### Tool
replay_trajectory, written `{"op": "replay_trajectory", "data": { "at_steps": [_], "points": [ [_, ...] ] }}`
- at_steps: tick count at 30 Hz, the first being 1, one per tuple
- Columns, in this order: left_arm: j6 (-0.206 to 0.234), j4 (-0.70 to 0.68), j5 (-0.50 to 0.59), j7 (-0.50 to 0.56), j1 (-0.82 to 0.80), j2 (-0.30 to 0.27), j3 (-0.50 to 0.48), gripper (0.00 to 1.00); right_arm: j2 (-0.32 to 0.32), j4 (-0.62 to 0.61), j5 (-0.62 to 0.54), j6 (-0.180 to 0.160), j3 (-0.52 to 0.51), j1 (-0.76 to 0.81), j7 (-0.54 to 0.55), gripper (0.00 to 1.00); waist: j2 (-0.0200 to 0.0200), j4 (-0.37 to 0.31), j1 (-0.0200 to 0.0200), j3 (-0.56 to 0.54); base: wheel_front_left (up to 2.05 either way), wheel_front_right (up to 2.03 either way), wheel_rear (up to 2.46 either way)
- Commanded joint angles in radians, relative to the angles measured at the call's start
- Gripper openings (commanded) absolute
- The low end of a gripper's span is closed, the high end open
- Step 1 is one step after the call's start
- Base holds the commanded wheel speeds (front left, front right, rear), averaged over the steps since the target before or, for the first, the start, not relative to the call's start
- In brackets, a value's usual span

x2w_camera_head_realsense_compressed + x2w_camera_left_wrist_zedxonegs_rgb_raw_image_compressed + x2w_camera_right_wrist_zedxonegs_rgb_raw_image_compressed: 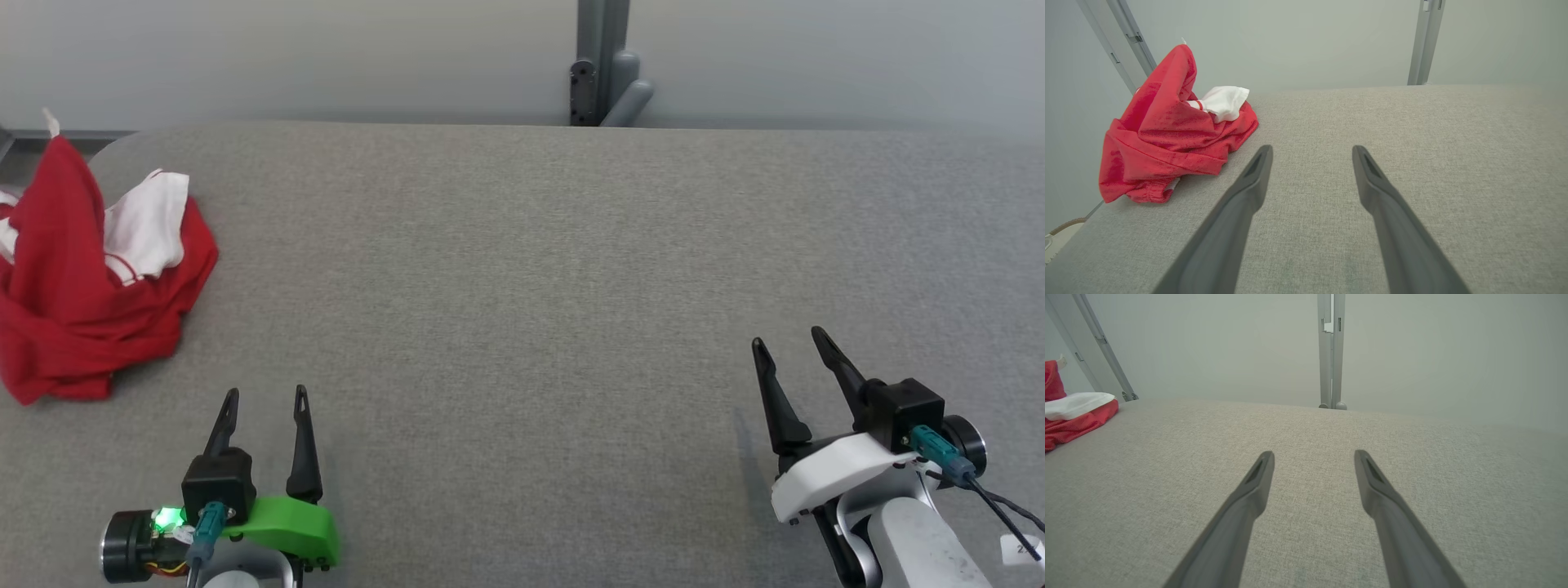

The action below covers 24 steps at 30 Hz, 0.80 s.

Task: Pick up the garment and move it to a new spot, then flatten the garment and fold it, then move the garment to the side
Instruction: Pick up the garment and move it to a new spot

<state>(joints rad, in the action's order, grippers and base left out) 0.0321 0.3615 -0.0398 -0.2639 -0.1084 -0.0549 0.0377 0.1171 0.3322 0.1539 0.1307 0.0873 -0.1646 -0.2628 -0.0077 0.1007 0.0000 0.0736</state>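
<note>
A red garment (pixel 73 286) with a white part lies crumpled in a heap at the far left of the grey table, partly past the head view's left edge. From the left wrist the garment (pixel 1163 134) sits ahead and to the left; from the right wrist a bit of the garment (pixel 1073 416) shows at the left edge. My left gripper (pixel 268 396) hovers open near the table's front left, a short way right of the heap, with nothing between its fingers (pixel 1253 179). Over the front right my right gripper (pixel 788 341) is open too, far from the cloth.
The grey fabric-covered table (pixel 531 269) spans the whole view, its far edge against a pale wall. A grey metal post (pixel 602 61) stands behind the far edge at centre. The table's left corner is rounded, beside the garment.
</note>
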Motion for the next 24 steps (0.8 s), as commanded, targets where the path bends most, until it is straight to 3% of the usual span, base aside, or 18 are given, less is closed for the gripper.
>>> {"op": "replay_trajectory", "data": {
  "at_steps": [1,8,13,16,24],
  "points": [
    [0.001,0.005,-0.002,-0.001,-0.005,-0.002,-0.005,1.0,0.01,-0.003,0.002,0.0,0.008,-0.01,-0.003,1.0,0.0077,0.098,0.0,0.023,0.0,0.0,0.0],
    [-0.001,0.017,-0.019,-0.001,0.007,0.001,-0.031,1.0,0.021,0.0,0.02,0.0,0.073,-0.039,-0.003,1.0,0.0077,0.248,0.0,0.05,0.0,0.0,0.0],
    [-0.004,0.024,-0.033,-0.001,0.015,0.003,-0.051,1.0,0.038,0.02,0.03,0.0,0.114,-0.06,-0.003,1.0,0.0077,0.315,0.0,0.062,0.0,0.0,0.0],
    [-0.015,0.022,-0.054,-0.001,0.008,0.004,-0.063,1.0,0.046,0.027,0.034,0.0,0.128,-0.076,-0.003,1.0,0.0077,0.329,0.0,0.077,0.0,0.0,0.0],
    [-0.1,0.078,-0.11,-0.001,-0.136,-0.004,-0.102,1.0,0.098,0.028,0.052,0.0,0.162,-0.099,-0.003,1.0,0.0077,0.302,0.0,0.152,0.0,0.0,0.0]
  ]
}}
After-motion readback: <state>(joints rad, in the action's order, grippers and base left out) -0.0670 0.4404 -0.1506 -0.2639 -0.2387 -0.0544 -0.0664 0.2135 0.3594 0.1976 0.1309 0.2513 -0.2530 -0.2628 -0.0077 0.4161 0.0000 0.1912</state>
